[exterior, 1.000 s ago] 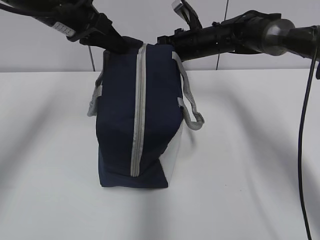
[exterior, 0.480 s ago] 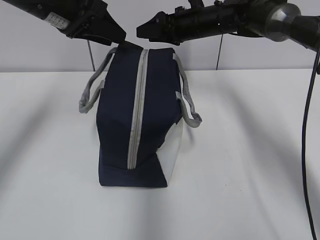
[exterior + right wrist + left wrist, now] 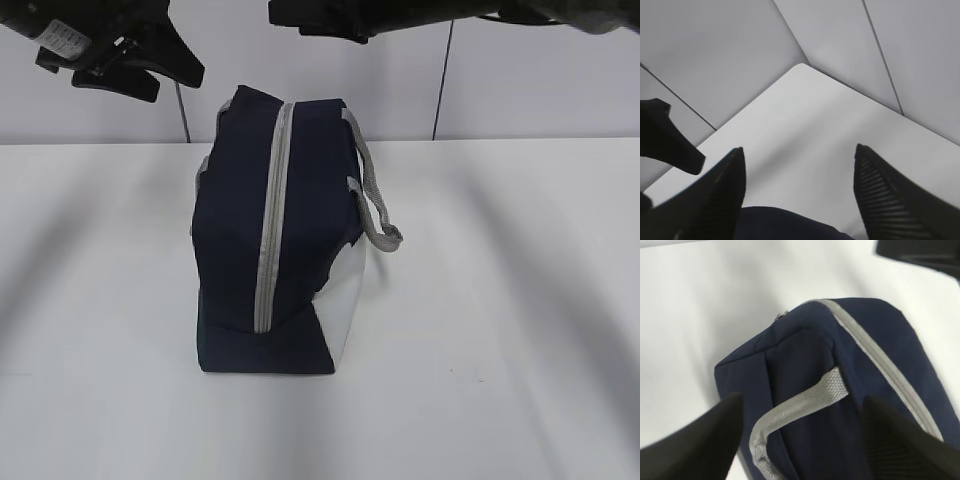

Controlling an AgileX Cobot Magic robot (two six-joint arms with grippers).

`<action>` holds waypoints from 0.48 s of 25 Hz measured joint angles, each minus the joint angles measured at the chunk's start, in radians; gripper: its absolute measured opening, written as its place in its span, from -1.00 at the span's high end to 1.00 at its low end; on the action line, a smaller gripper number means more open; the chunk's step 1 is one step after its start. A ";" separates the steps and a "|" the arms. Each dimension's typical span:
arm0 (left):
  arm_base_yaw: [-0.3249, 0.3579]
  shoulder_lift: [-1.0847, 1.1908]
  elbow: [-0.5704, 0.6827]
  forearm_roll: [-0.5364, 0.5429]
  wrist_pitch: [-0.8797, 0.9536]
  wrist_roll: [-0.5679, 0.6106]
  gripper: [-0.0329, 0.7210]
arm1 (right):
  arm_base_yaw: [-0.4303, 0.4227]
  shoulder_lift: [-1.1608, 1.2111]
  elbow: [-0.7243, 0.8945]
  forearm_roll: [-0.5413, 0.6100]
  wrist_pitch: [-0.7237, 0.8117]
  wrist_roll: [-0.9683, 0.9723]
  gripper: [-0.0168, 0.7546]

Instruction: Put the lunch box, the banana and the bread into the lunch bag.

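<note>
The navy lunch bag (image 3: 270, 240) stands upright in the middle of the table, its grey zipper (image 3: 270, 220) shut along the near end and top. One grey strap handle (image 3: 372, 200) hangs on its right side. My left gripper (image 3: 160, 62) is open, raised above and left of the bag; in the left wrist view the gripper (image 3: 803, 405) hangs over the bag (image 3: 850, 390) and its other grey strap (image 3: 790, 410). My right gripper (image 3: 290, 15) is open at the top edge above the bag, and the right wrist view shows it (image 3: 799, 152) empty. The lunch box, banana and bread are out of view.
The white table (image 3: 500, 330) spreads all round the bag. A grey panelled wall (image 3: 540, 80) stands behind it. The far table edge and corner show in the right wrist view (image 3: 805, 67).
Both grippers have let go of the bag's top, the left moving left, the right up and out of frame. The left strap has dropped against the bag.
</note>
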 joint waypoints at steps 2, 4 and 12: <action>0.000 -0.009 0.000 0.060 0.005 -0.084 -0.36 | 0.000 -0.055 0.061 0.000 0.000 -0.006 -0.33; 0.000 -0.023 0.000 0.115 0.011 -0.134 -0.30 | 0.000 -0.114 0.131 0.000 0.000 -0.023 -0.33; 0.001 -0.133 0.000 0.231 0.071 -0.228 -0.19 | 0.000 -0.358 0.430 0.000 0.069 -0.062 -0.26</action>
